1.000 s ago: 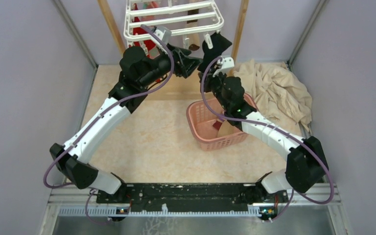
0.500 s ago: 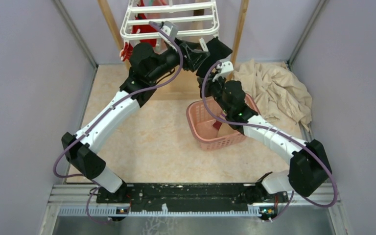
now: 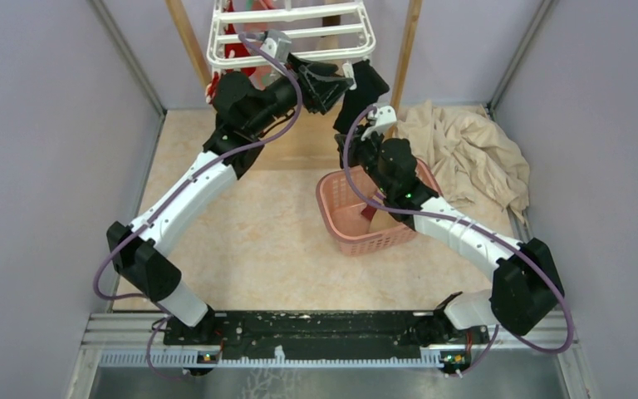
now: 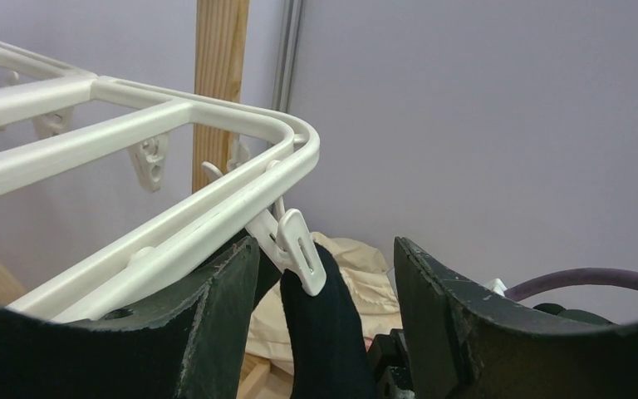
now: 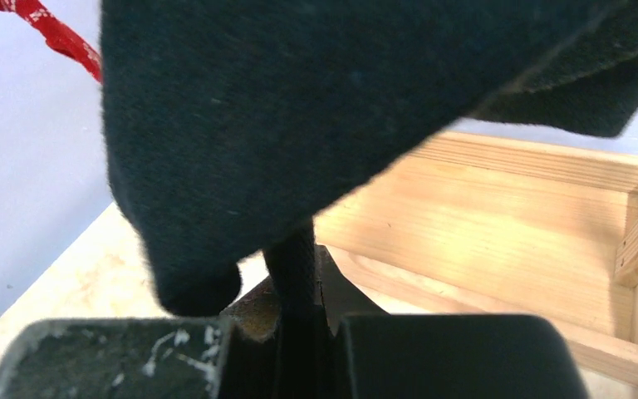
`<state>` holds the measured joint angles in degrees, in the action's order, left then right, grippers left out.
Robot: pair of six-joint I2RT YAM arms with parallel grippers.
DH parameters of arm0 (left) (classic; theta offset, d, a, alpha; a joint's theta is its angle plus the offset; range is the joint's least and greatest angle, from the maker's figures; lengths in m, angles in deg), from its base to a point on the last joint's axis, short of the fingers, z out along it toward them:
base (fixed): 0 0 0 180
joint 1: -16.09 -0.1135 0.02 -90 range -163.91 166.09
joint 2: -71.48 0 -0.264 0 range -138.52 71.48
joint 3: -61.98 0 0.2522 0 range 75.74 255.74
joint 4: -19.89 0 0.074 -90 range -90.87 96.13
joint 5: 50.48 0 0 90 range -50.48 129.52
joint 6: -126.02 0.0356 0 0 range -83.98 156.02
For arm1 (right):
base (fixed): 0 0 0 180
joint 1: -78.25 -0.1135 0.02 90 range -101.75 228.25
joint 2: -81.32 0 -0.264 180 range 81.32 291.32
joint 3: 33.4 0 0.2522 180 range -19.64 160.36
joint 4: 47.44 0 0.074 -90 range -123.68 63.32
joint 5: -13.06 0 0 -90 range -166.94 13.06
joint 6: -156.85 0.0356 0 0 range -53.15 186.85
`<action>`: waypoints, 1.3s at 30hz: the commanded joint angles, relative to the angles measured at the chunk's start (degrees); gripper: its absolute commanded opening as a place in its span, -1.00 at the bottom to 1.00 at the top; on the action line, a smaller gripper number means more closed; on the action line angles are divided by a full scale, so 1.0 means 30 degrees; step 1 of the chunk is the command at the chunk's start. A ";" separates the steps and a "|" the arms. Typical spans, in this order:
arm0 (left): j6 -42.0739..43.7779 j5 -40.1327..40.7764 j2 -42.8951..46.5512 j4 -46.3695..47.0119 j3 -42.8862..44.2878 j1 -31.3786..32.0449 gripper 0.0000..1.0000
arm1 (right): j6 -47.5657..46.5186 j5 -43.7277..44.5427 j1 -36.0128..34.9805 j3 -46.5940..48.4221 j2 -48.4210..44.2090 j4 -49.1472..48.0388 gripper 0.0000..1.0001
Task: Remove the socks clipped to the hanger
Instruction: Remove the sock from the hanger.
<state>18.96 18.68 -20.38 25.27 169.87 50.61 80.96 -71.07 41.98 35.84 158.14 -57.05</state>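
Plain lilac-grey walls (image 3: 41, 125), mottled beige tabletop (image 3: 257, 241), wooden posts (image 3: 186, 37) behind, crumpled beige cloth (image 3: 473, 158) far right

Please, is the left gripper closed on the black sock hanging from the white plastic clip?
No, the left gripper's fingers stand apart on either side of the black sock.

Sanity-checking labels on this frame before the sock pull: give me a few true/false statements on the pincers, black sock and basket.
1. The left pincer is open, with the clip that holds the black sock between its fingers. True.
2. The right pincer is open and empty. False: it is shut on the black sock.
3. The black sock is off the rack. False: the rack's clip grips it.
4. The pink basket sits on the table. True.
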 commanded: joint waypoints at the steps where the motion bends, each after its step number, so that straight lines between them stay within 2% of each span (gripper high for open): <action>1: -0.0437 -0.0124 -0.0463 0.0821 -0.0175 -0.0253 0.34 | 0.0098 -0.0279 -0.0097 -0.0125 -0.0876 -0.0415 -1.00; 13: -0.0834 0.0409 -0.0717 0.0125 -0.0254 -0.0173 0.32 | 0.0058 -0.0458 -0.0124 -0.0255 -0.0963 -0.0411 -1.00; 32: -0.0486 0.4209 0.0632 -0.3022 -0.0863 0.1328 0.32 | -0.0102 -0.0608 -0.0367 -0.0684 -0.1816 -0.0147 -1.00; 39: -0.0919 0.4248 -0.0153 -0.2066 -0.0401 0.1383 0.33 | -0.0123 -0.0865 -0.0616 -0.0635 -0.1802 -0.0034 -1.00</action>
<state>17.30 30.33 -19.94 17.55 166.88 54.37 80.92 -72.56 40.93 33.59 154.82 -55.90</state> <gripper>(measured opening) 0.660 0.051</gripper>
